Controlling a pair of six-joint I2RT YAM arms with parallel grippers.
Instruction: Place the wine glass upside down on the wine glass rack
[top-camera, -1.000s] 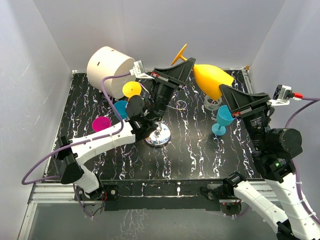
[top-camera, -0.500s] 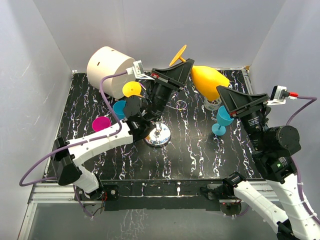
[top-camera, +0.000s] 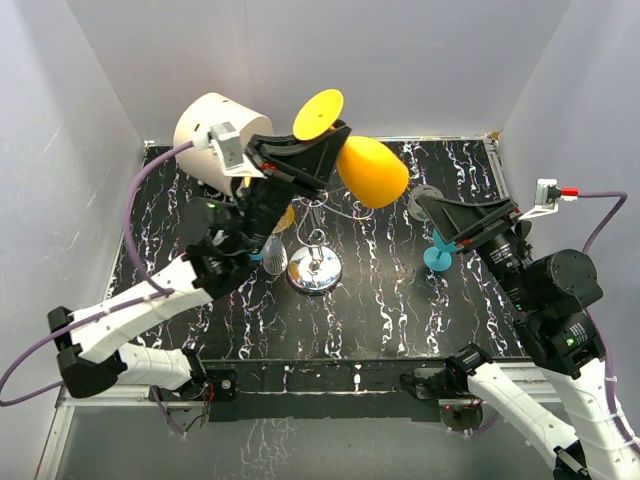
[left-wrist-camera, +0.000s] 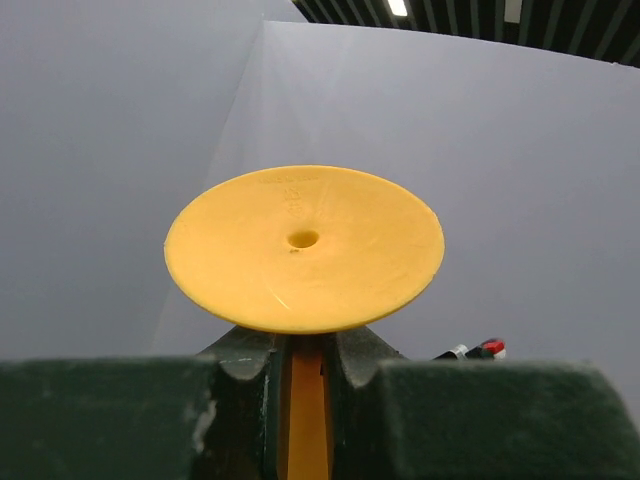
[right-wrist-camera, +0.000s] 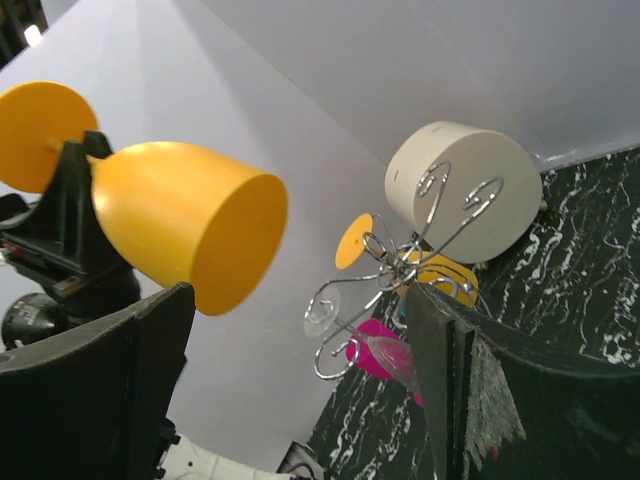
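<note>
The wine glass (top-camera: 370, 172) is orange-yellow and is held in the air, tilted, with its bowl to the right and its round foot (left-wrist-camera: 303, 248) up. My left gripper (top-camera: 318, 142) is shut on its stem (left-wrist-camera: 307, 400), just below the foot. The wine glass rack (top-camera: 316, 272) stands below it on its shiny round base, its wire arms (right-wrist-camera: 440, 215) curling outward. My right gripper (top-camera: 445, 215) is open to the right of the bowl (right-wrist-camera: 190, 225), with nothing between its fingers (right-wrist-camera: 100, 390).
A big cream cylinder (top-camera: 210, 125) lies at the back left. On the rack hang a clear glass (right-wrist-camera: 322, 313) and a yellow glass (right-wrist-camera: 352, 240). A magenta glass (right-wrist-camera: 372, 345) stands beyond it. A teal glass (top-camera: 437, 255) stands under my right gripper.
My right gripper has opened and let go of the orange-yellow bowl. My left arm has swung the glass left and higher, its foot now raised above the rack.
</note>
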